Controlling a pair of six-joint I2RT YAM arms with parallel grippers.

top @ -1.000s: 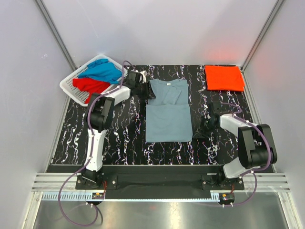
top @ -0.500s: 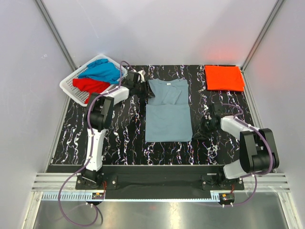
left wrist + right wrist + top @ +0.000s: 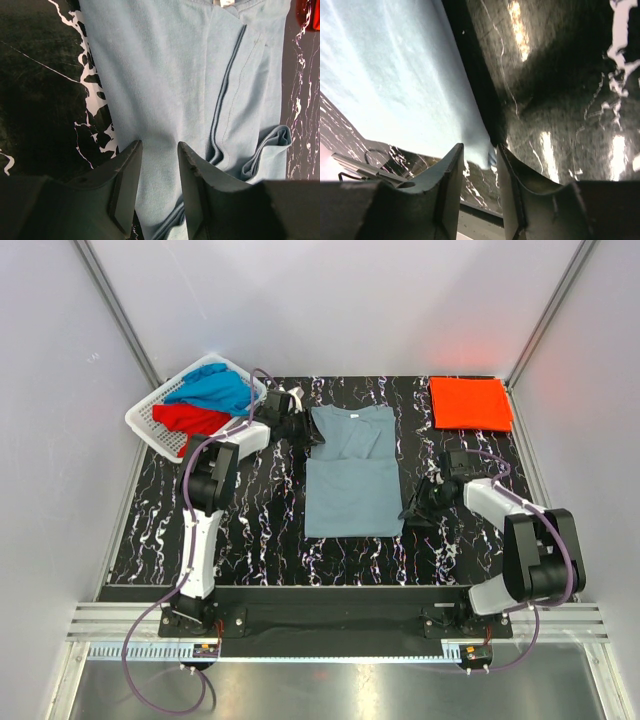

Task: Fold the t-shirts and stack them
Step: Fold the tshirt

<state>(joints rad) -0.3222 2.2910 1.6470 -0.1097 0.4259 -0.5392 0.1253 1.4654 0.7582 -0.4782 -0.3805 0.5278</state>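
Observation:
A dull grey-blue t-shirt [image 3: 352, 472] lies partly folded on the middle of the table, sleeves tucked in. My left gripper [image 3: 306, 432] is at its upper left edge; in the left wrist view it [image 3: 159, 152] stands open astride the grey-blue cloth [image 3: 165, 75]. My right gripper [image 3: 410, 514] is at the shirt's near right corner. In the right wrist view its jaws [image 3: 479, 150] are open, with that corner [image 3: 481, 145] lying loose between the tips. An orange-red t-shirt [image 3: 470, 402] lies folded at the back right. Bright blue [image 3: 215, 390] and red [image 3: 190, 420] t-shirts sit in the basket.
A white slotted basket [image 3: 148, 428] stands at the back left corner of the black marbled table [image 3: 260, 530]. Grey walls close in on both sides and the back. The metal rail of the arm bases runs along the near edge.
My right gripper has opened, letting go of the shirt's near right corner, and its wrist has shifted slightly. The left gripper has stayed where it was.

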